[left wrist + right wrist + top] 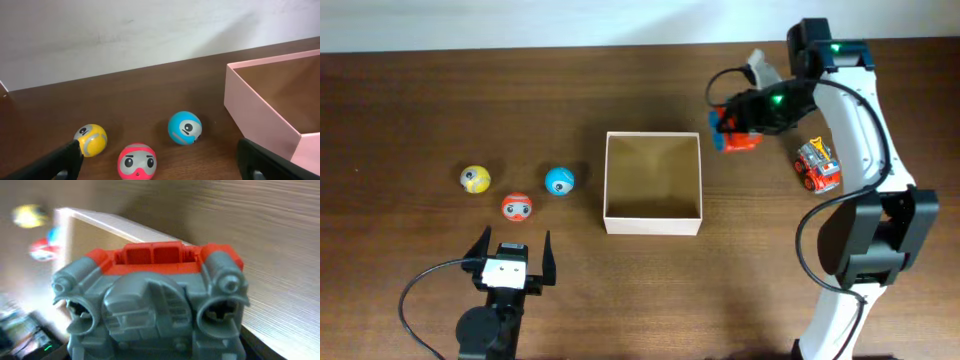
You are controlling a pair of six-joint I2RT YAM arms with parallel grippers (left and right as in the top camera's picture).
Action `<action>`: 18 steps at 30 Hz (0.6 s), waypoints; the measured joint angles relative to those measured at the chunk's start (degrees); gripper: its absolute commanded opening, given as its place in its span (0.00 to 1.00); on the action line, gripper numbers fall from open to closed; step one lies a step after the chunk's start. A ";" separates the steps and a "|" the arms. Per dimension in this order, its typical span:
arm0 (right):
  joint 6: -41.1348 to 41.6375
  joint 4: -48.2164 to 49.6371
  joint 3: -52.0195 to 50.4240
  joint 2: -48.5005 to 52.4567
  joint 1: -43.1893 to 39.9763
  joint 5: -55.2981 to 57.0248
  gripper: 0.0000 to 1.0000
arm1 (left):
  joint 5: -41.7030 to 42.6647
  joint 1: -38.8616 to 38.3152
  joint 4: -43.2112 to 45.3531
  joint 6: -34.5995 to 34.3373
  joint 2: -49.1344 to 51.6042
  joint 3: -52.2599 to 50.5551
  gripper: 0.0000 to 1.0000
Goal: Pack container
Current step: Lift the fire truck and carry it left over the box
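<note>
The container, a white-walled box with a tan inside, stands at the table's middle; it also shows in the left wrist view and the right wrist view. My right gripper is shut on a red and grey toy truck just right of the container's far right corner; the truck's top fills the right wrist view. A second toy truck lies further right. A yellow ball, red ball and blue ball lie left of the container. My left gripper is open and empty, near the red ball.
The table's far edge and a pale wall lie beyond the balls. The right arm's base stands at the right front. A black cable loops by the left arm.
</note>
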 measured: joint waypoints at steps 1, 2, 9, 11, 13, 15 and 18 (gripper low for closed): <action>-0.90 0.02 0.07 0.00 0.59 -2.54 0.63 | 0.00 0.00 0.00 0.00 0.00 0.00 0.99; -1.51 0.02 0.15 0.00 1.29 -4.83 0.63 | 0.00 0.00 0.00 0.02 0.00 0.00 0.99; -3.06 3.43 0.28 0.00 8.02 -11.76 0.60 | 0.00 0.00 0.00 0.02 0.00 0.00 0.99; -2.08 5.29 0.28 0.00 10.80 -11.06 0.60 | 0.00 0.00 0.00 0.02 0.00 0.00 0.99; 0.07 7.08 0.33 0.00 13.64 -8.24 0.60 | 0.00 0.00 0.00 0.00 0.00 0.00 0.99; 2.99 8.59 0.33 0.00 16.55 -3.45 0.60 | 0.00 0.00 0.00 0.02 0.00 0.00 0.99; 7.02 9.51 0.33 0.00 20.17 3.32 0.59 | 0.00 0.00 0.00 0.02 0.00 0.00 0.99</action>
